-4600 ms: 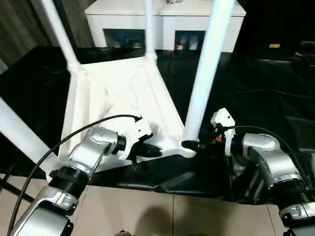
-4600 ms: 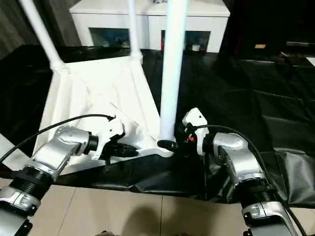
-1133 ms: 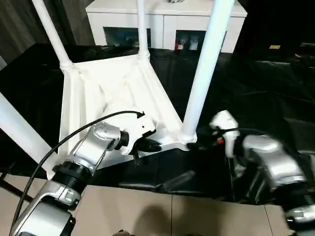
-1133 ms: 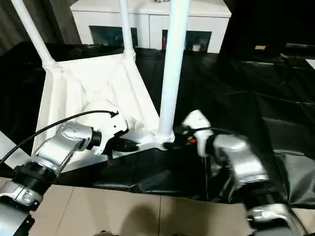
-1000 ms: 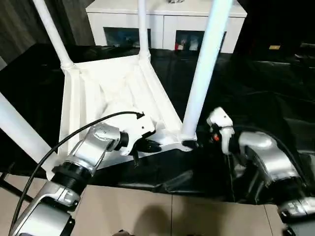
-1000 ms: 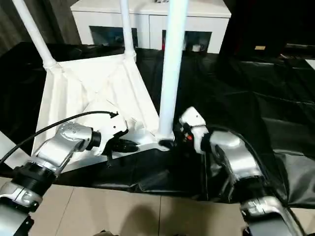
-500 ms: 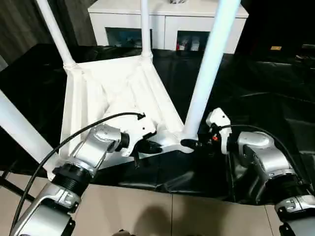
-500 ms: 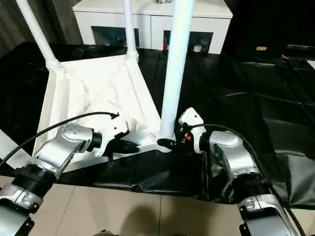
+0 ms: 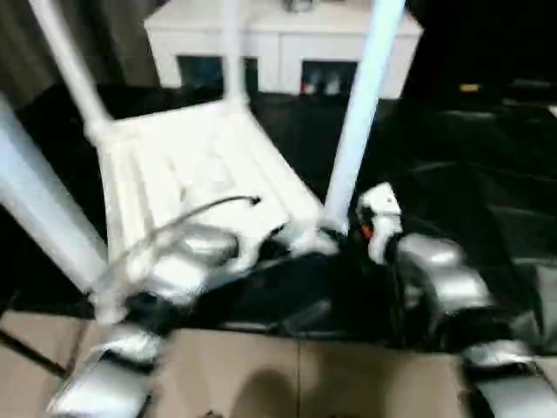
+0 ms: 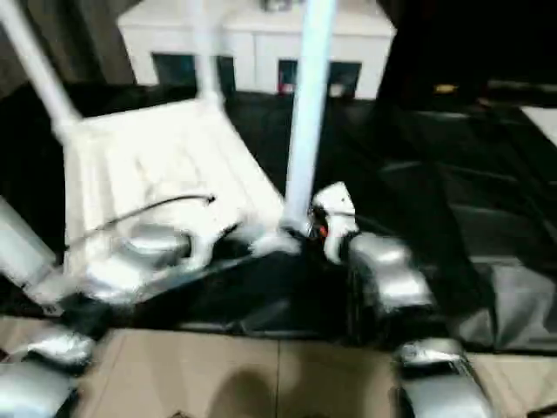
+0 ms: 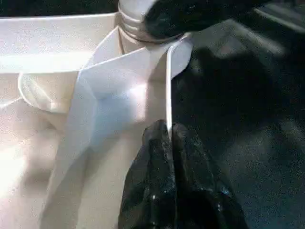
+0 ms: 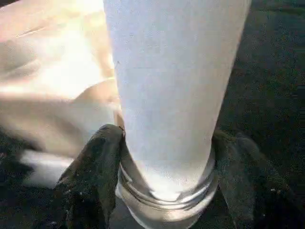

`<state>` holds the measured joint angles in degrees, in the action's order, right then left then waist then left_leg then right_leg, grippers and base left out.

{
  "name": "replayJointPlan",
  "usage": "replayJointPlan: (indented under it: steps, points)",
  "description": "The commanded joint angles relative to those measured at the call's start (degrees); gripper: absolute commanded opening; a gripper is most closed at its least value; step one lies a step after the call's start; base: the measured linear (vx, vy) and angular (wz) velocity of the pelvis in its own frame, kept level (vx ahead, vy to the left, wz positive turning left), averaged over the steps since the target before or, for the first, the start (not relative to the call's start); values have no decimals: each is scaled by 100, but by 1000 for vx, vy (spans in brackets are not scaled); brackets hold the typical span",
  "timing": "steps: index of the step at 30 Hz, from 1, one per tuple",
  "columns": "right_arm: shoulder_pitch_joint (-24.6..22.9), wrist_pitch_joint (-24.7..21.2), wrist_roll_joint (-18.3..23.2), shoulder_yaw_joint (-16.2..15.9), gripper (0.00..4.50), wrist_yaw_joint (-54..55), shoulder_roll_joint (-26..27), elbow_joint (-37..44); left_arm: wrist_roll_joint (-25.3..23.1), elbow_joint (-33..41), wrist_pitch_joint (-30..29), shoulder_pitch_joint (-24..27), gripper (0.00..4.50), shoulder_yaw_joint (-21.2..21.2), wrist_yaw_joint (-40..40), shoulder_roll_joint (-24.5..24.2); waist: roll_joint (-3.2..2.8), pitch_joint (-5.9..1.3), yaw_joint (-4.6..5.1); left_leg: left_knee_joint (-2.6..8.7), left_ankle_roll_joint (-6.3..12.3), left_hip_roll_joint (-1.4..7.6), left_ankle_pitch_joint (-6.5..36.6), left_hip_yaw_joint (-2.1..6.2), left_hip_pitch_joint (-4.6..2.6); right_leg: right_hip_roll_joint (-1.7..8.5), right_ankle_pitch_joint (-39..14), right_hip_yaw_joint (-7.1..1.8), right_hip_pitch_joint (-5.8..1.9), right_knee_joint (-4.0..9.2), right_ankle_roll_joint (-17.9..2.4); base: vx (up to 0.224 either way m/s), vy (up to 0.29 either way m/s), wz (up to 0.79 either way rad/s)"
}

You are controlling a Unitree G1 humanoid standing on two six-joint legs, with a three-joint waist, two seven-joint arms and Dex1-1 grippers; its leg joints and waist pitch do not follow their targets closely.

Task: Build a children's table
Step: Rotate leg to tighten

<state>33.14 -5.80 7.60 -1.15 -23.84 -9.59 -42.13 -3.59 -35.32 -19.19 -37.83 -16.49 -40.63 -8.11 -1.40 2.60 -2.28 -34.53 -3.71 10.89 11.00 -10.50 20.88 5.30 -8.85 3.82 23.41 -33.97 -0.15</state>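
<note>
Near edge, left gripper [image 11: 167, 138]: fingers clenched on the thin rim of the tabletop [image 9: 187, 165], just beside the near right corner socket.
Near edge, right gripper [image 12: 164, 143]: its 2 black fingers [image 12: 97, 162] grasp the base of the near right leg [image 9: 359, 113], one on each side, at the ribbed collar where the leg enters the socket.
Tabletop: white, lying upside down on the black sheet [image 9: 470, 174], ribbed underside facing up; its long axis runs from the near edge of the sheet toward the far edge.
Legs: 4 white tubes stand up from the corner sockets, long axes close to vertical, tips out of frame; the near left leg [image 9: 43, 209] leans outward.
Writing: none readable.
Far edge: white cabinet [image 9: 278, 39] beyond the sheet.
</note>
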Motion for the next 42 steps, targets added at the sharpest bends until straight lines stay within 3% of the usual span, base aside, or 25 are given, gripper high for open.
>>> replayJointPlan:
  steps: [1, 2, 5, 7, 10, 12, 15, 16, 17, 18, 19, 21, 22, 25, 26, 28, 29, 31, 33, 34, 36, 38, 40, 41, 42]
  points:
    - [54, -262, -45, 421, 257, 1283, 114, -365, -43, -360, -36, -165, 0, 142, 710, 241, 56, -339, 36, 454, -29, 132, 1677, 67, -82, 251, -2478, -176, -213, 521, -999, 0, 0, 0]
    - [198, -204, 56, 624, 256, 2110, 475, -586, -105, -817, 174, -452, 0, 191, 1330, 587, 35, -353, 25, 448, -14, 126, 1735, 77, -95, 261, -2528, -164, -216, 527, -955, 0, 0, 0]
    - [366, -128, 103, 677, 256, 2514, 777, -818, -198, -1198, 414, -670, 0, 164, 1721, 830, 8, -359, 57, 451, 30, 101, 1846, 79, -84, 246, -2496, -153, -189, 567, -853, 0, 0, 0]
    - [514, -28, 10, 551, 253, 2592, 993, -995, -291, -1429, 614, -759, 0, 109, 1838, 965, -18, -366, 59, 459, 61, 108, 1890, 94, -73, 250, -2422, -139, -205, 567, -840, 0, 0, 0]
    - [623, 186, 42, 529, 253, 2274, 1167, -982, -345, -1561, 751, -762, 0, 71, 1759, 1018, 11, -377, 56, 470, 151, 119, 1818, 87, -28, 261, -2124, -143, -240, 542, -906, 0, 0, 0]
    - [573, 500, -107, 396, 304, 1908, 1022, -729, -372, -1704, 861, -783, 0, 75, 1733, 936, 15, -381, 42, 466, 209, 123, 1752, 77, -32, 257, -1963, -150, -245, 518, -984, 0, 0, 0]
    - [488, 598, -164, 390, 325, 1907, 867, -492, -340, -1792, 959, -799, 0, 92, 1670, 848, 21, -378, 35, 468, 270, 123, 1663, 76, -9, 264, -1874, -153, -263, 503, -1037, 0, 0, 0]
    - [468, 644, -158, 399, 337, 1897, 793, -432, -356, -1857, 1018, -818, 0, 92, 1661, 824, 32, -371, 76, 488, 279, 121, 1613, 106, 65, 273, -1929, -137, -329, 479, -998, 0, 0, 0]
    - [396, 650, -107, 464, 349, 1846, 641, -239, -369, -1889, 1069, -825, 0, 95, 1617, 774, 34, -372, 77, 484, 279, 126, 1595, 99, 46, 278, -2070, -134, -303, 507, -945, 0, 0, 0]
    - [303, 616, -48, 497, 349, 1688, 483, -20, -376, -1913, 1104, -829, 0, 106, 1578, 735, 39, -379, 40, 452, 306, 125, 1592, 74, -27, 277, -2056, -150, -267, 539, -954, 0, 0, 0]
    - [189, 502, 0, 507, 349, 1492, 305, 216, -380, -1938, 1144, -831, 0, 119, 1546, 696, 44, -377, 26, 449, 321, 135, 1562, 69, -42, 273, -1955, -166, -250, 527, -994, 0, 0, 0]
    - [33, 312, 19, 487, 349, 1232, 72, 484, -383, -1970, 1182, -829, 0, 138, 1517, 649, 49, -379, 8, 455, 394, 134, 1413, 65, -14, 255, -1694, -169, -291, 488, -1058, 0, 0, 0]
    - [-307, 66, 45, 339, 349, 463, -350, 838, -387, -2031, 1257, -824, 0, 135, 1444, 603, 27, -381, 12, 452, 436, 128, 1331, 67, 20, 253, -1596, -160, -312, 471, -1077, 0, 0, 0]
    - [-814, -123, 152, 147, 349, -550, -849, 1315, -381, -2096, 1316, -839, 0, 145, 1376, 538, 57, -379, -11, 436, 566, 136, 1324, 63, 22, 260, -1597, -159, -344, 498, -1075, 0, 0, 0]
    - [-942, -155, 183, 93, 349, -787, -960, 1433, -381, -2111, 1336, -843, 0, 144, 1354, 517, 34, -384, -15, 430, 614, 136, 1309, 66, 23, 252, -1524, -155, -343, 502, -1091, 0, 0, 0]
    - [-1420, -252, 276, -247, 349, -1649, -1359, 1896, -388, -2210, 1530, -873, 0, 124, 1214, 462, 61, -367, 38, 454, 633, 123, 1318, 95, 118, 255, -1646, -119, -400, 496, -1051, 0, 0, 0]
    - [-1590, -290, 312, -368, 349, -1898, -1509, 2077, -386, -2246, 1671, -881, 0, 105, 1100, 445, 39, -370, 21, 440, 647, 123, 1481, 92, 69, 264, -1987, -112, -370, 560, -936, 0, 0, 0]
    - [-1743, -290, 260, -462, 349, -2007, -1671, 2201, -358, -2256, 1728, -887, 0, 72, 843, 430, 52, -367, 31, 448, 662, 134, 1455, 95, 67, 257, -2016, -123, -350, 569, -953, 0, 0, 0]
    - [-1870, -310, 322, -522, 349, -2156, -1743, 2364, -295, -2144, 2173, -824, 0, -49, 266, 428, 48, -364, 24, 437, 654, 137, 1457, 77, 33, 264, -2136, -130, -303, 588, -1023, 0, 0, 0]
    - [-1917, -330, 362, -560, 349, -2231, -1756, 2463, -260, -2089, 2379, -796, 0, -95, 42, 441, 27, -362, -9, 431, 675, 153, 1429, 70, -8, 272, -2030, -150, -286, 611, -1091, 0, 0, 0]
    - [-2021, -437, 431, -607, 349, -2424, -1785, 2751, -210, -2032, 2683, -767, 0, -159, -258, 478, 13, -363, -31, 445, 717, 175, 1416, 63, -15, 253, -1754, -155, -286, 572, -1211, 0, 0, 0]
    - [-2061, -535, 543, -601, 349, -2474, -1657, 3047, -206, -2008, 2914, -782, 0, -253, -455, 586, 7, -360, -92, 446, 709, 196, 1465, 49, -60, 271, -1833, -167, -255, 571, -1227, 0, 0, 0]
    - [-2071, -606, 630, -586, 349, -2484, -1602, 3180, -177, -2039, 2967, -815, 0, -234, -488, 663, -24, -367, -155, 455, 673, 220, 1419, 41, -80, 271, -1743, -185, -240, 554, -1241, 0, 0, 0]
    - [-2074, -681, 819, -568, 349, -2543, -1512, 3398, -73, -2058, 3118, -876, 0, -177, -606, 834, -72, -361, -192, 469, 628, 236, 1405, 48, -73, 276, -1665, -191, -245, 530, -1270, 0, 0, 0]
    - [-2078, -702, 891, -565, 349, -2585, -1492, 3469, -53, -2068, 3163, -899, 0, -159, -622, 884, -38, -364, -227, 472, 615, 241, 1417, 37, -74, 282, -1631, -195, -257, 524, -1259, 0, 0, 0]
